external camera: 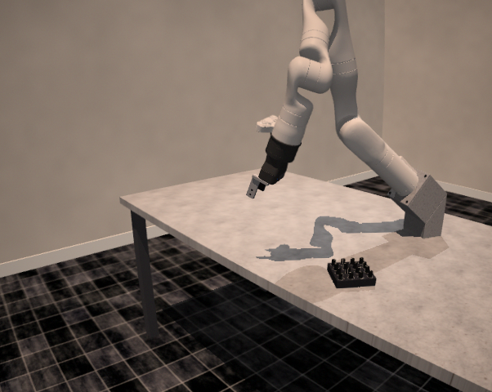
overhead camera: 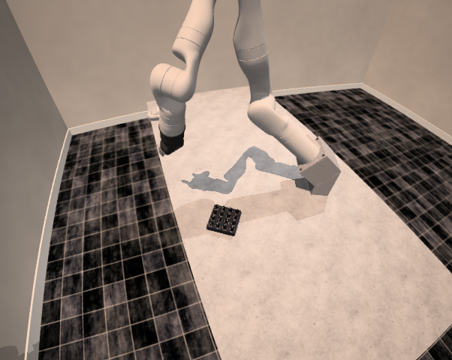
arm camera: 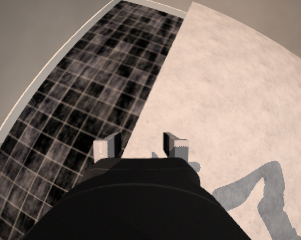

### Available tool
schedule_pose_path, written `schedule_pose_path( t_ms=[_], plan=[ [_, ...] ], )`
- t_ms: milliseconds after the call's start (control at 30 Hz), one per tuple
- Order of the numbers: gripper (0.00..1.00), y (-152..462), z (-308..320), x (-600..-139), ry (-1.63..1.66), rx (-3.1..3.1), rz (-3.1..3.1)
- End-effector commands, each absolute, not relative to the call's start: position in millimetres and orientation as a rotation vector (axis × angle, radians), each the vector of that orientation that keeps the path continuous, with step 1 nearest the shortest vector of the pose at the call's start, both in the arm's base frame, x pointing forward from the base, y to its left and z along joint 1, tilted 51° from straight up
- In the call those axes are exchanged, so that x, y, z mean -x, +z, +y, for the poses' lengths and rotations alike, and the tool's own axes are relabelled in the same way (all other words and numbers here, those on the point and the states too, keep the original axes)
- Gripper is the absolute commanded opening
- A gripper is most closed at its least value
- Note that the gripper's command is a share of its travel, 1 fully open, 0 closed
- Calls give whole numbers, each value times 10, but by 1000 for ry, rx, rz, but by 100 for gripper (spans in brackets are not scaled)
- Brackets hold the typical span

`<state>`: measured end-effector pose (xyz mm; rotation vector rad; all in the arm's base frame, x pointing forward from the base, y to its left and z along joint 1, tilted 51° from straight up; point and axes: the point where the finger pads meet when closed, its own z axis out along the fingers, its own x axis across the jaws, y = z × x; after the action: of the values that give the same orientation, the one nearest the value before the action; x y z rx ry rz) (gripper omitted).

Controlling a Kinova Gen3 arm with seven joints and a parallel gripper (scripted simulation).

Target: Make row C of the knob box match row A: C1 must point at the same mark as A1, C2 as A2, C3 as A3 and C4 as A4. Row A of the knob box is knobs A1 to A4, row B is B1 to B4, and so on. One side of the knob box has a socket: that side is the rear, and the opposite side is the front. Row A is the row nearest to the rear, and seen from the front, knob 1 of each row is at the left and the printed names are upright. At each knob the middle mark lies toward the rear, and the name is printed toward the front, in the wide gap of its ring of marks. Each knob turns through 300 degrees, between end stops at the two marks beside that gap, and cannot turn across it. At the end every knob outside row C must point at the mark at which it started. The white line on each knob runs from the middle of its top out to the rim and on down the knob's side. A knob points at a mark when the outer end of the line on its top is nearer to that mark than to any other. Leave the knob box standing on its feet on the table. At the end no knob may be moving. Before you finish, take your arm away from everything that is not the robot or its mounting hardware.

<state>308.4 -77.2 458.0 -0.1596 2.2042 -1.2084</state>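
Hanging above the counter (overhead camera: 296, 271) (external camera: 246, 228) (arm camera: 225, 75), the hand (overhead camera: 162, 151) (external camera: 257, 188) (arm camera: 142, 141) has its two fingers spread apart, and between them there is nothing held. The fingertips point downward at a slant, and they touch neither the counter nor the box. Behind the fingers comes the black wrist (overhead camera: 172, 142) (external camera: 279, 158) (arm camera: 140, 210), and after it the pale arm (overhead camera: 172, 83) (external camera: 310, 74), which goes up and bends over, then descends to a grey base (overhead camera: 319, 174) (external camera: 427, 207) fixed on the counter. On the counter surface lies a blue-grey shadow (overhead camera: 206, 184) (external camera: 297, 253) (arm camera: 270, 187) of the arm. Well apart from the hand, the black knob box (overhead camera: 223, 220) (external camera: 351, 280) stands upright on the counter, with its many knobs facing up. It is placed near the counter's long edge, partly upon a paler brownish shadow. The directions of the white lines on the knobs are too small to tell. Around the counter, lower down, is the dark tiled floor (overhead camera: 113, 247) (external camera: 90, 304) (arm camera: 85, 90).
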Motion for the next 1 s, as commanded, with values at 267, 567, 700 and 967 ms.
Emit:
schedule_pose_path(
  t_ms=[267, 567, 700, 967],
  plan=[
    [100, 4495, -685, -3171, -1210, 195, 2190],
    [100, 4403, -591, -3247, -1209, 238, 2185],
    [100, 4411, -584, -3253, -1208, 239, 2183],
    [100, 4306, -499, -3317, -1207, 282, 2180]
  ],
)
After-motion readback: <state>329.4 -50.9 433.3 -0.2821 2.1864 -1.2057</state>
